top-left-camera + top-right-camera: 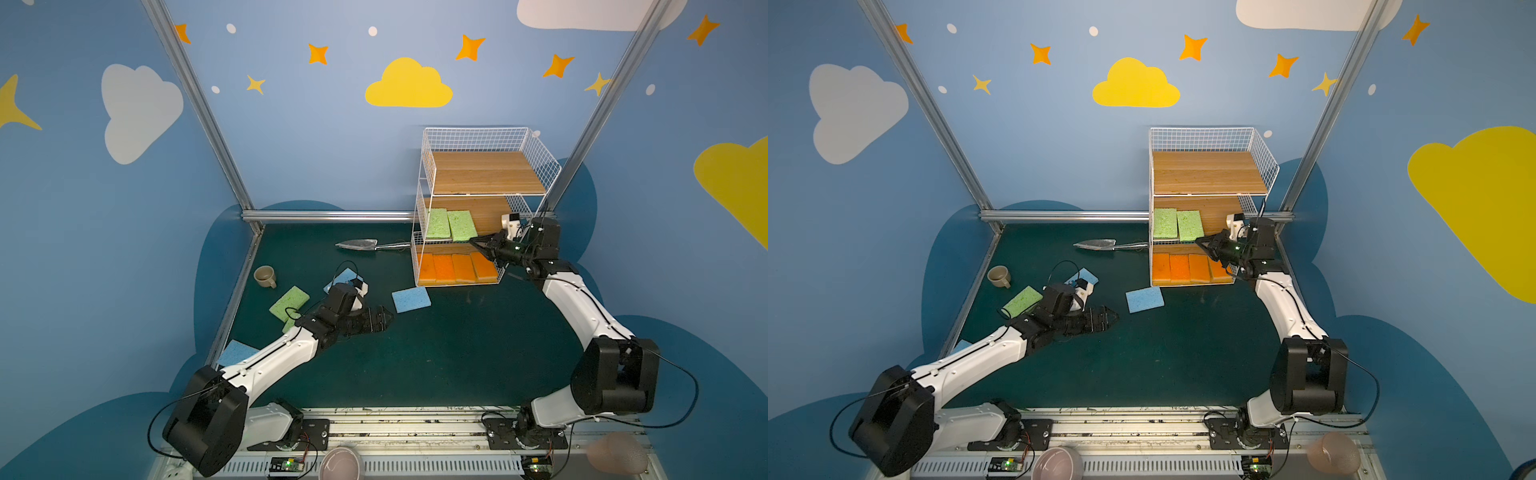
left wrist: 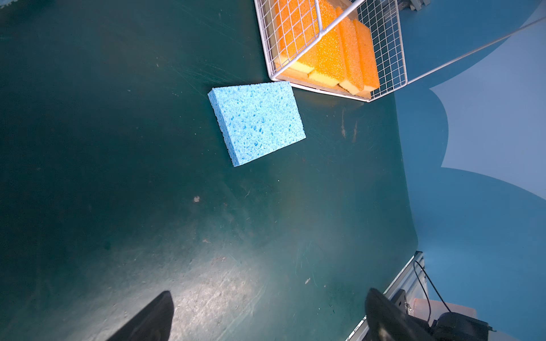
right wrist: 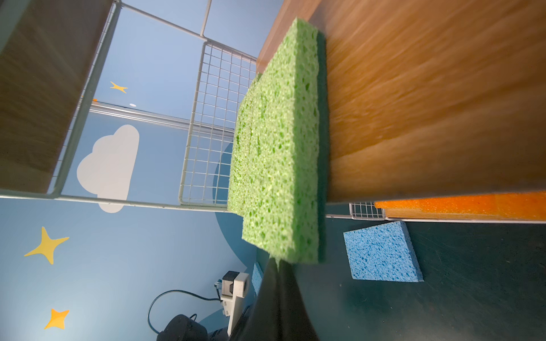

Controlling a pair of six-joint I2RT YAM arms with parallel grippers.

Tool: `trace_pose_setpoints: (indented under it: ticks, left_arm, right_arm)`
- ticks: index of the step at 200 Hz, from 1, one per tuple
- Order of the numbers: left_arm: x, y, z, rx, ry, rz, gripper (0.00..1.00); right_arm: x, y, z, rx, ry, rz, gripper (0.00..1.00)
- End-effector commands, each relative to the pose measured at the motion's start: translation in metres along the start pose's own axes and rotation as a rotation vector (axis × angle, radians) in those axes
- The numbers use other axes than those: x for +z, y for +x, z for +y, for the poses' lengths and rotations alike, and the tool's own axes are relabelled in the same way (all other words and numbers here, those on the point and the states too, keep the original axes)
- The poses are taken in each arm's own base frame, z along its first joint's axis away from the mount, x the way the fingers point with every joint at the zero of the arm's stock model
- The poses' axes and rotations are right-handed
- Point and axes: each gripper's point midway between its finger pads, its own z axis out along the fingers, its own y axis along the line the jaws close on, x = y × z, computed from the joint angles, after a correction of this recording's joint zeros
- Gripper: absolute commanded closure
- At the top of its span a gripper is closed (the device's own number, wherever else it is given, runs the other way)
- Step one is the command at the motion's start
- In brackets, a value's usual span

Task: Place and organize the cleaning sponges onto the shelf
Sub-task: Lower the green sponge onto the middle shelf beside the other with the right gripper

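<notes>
Light green porous rectangular sponge (image 1: 461, 225) on middle board of white wire shelf (image 1: 486, 170), long axis front-to-back (front end overhangs the board). Right gripper (image 1: 473, 242) closed, tips at that end. Left gripper (image 1: 384, 318) open, empty.

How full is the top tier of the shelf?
Empty. The top tier of the shelf shows only bare board in both top views; two green sponges lie on the middle tier, four orange sponges on the bottom.

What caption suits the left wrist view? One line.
Open left claw faces a blue sponge lying near the shelf holding orange sponges.
</notes>
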Motion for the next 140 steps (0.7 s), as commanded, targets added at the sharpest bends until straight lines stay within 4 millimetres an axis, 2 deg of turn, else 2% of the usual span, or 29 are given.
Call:
trace_pose_setpoints:
  ticks: [1, 66, 140]
  left_arm:
    - [-0.004, -0.012, -0.011, 0.008, 0.027, -0.025, 0.00]
    - [-0.007, -0.010, -0.008, 0.008, 0.012, -0.033, 0.01]
    - [-0.007, -0.011, -0.009, 0.005, 0.013, -0.031, 0.00]
  right_arm:
    - [0.004, 0.000, 0.011, -0.028, -0.031, 0.002, 1.00]
    - [0.009, -0.009, 0.013, -0.021, -0.041, -0.006, 1.00]
    - [0.016, -0.008, 0.018, -0.024, -0.061, 0.013, 1.00]
